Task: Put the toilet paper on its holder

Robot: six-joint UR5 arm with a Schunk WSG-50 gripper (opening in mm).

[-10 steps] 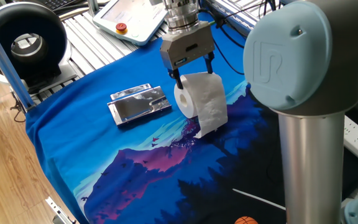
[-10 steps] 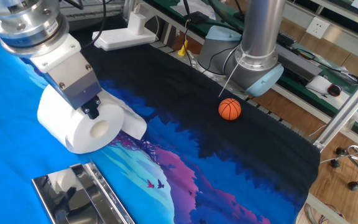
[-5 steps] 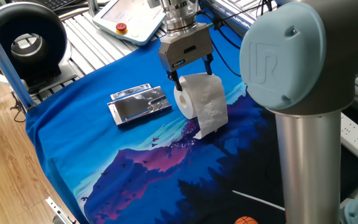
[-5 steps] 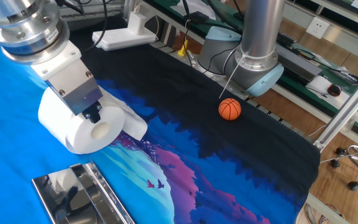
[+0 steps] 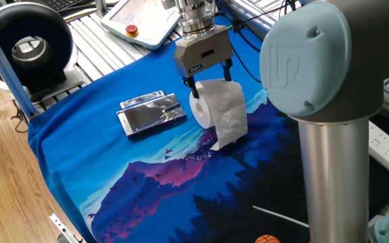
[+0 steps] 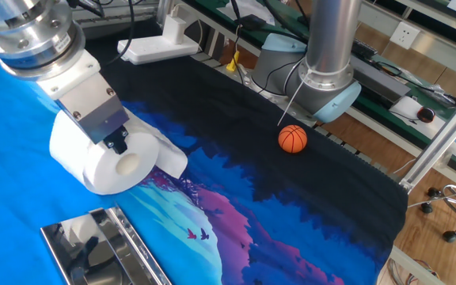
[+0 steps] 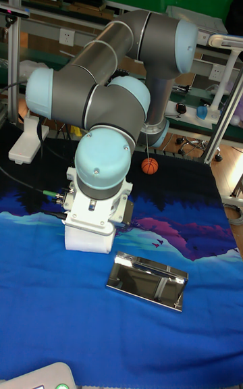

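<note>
Far left of one fixed view: black round fan-like device point(image 5: 31, 47) on the slatted bench, upper left corner. Just right of it, top centre-left, white pendant point(image 5: 142, 23) with a red button. Below, left of centre on the blue printed cloth point(image 5: 100, 169), the holder point(image 5: 152, 112), shiny, flat, lying face up. Immediately right, near but apart from the holder, the toilet paper point(image 5: 218, 104), lifted, core pointing toward the camera, loose sheet point(image 5: 227, 131) hanging down to the cloth. Above the roll, the gripper point(image 5: 211, 77), fingers pinching the toilet paper, one black finger point(image 5: 194, 88) at the core end, the other on the far side. Right edge filled by the grey arm column point(image 5: 329, 135); orange ball point(image 5: 267, 239) at the bottom edge.

In the other fixed view, lower left: holder point(image 6: 105, 249); above it the toilet paper point(image 6: 105, 162) under the gripper point(image 6: 115, 142); right of centre, orange ball point(image 6: 293, 139) on the dark cloth.

In the tall fixed view, centre left: roll point(image 7: 88, 237) mostly hidden beneath the wrist; holder point(image 7: 147, 279) lower right of it.
</note>
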